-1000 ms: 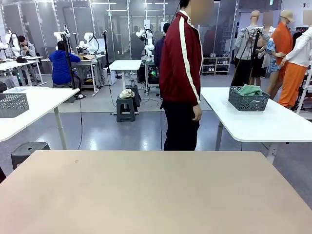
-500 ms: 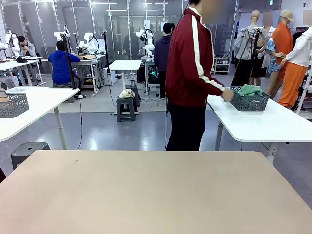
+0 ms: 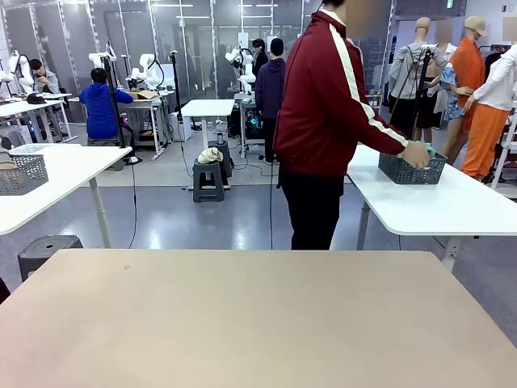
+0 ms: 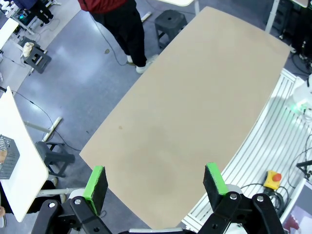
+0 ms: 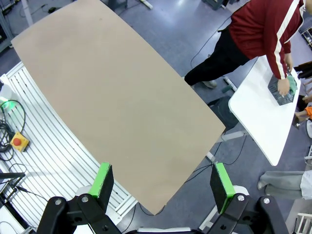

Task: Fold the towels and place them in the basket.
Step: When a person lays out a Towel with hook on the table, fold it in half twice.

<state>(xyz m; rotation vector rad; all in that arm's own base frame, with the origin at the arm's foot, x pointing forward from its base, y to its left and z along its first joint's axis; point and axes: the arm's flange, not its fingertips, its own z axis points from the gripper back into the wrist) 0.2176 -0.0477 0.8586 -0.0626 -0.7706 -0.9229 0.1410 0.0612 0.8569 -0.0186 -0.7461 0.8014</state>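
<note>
Front view, desk (image 3: 258,323): the beige top runs from the near edge to the far edge.
Front view, basket (image 3: 412,169): it stands near the far edge of the white side table (image 3: 452,206), well apart from the desk, beyond its far right corner.
Front view, person (image 3: 323,121): the person stands between the desk and the side table, with one hand (image 3: 415,154) on the basket's rim.
Left wrist view, left gripper (image 4: 155,171): its fingers are spread wide and hold nothing, high above the desk's near edge.
Right wrist view, right gripper (image 5: 162,170): its fingers are also wide apart with nothing between them, above a corner of the desk.
Right wrist view, mint-green towel (image 5: 292,82): a patch of green shows at the basket, just beside the person's hand. Whether a cream towel is in there too cannot be told.
Progress: judged not begun, with no folding done on the desk.
Left to do: the towels have to reach the desk, be folded, and go into the basket.
</note>
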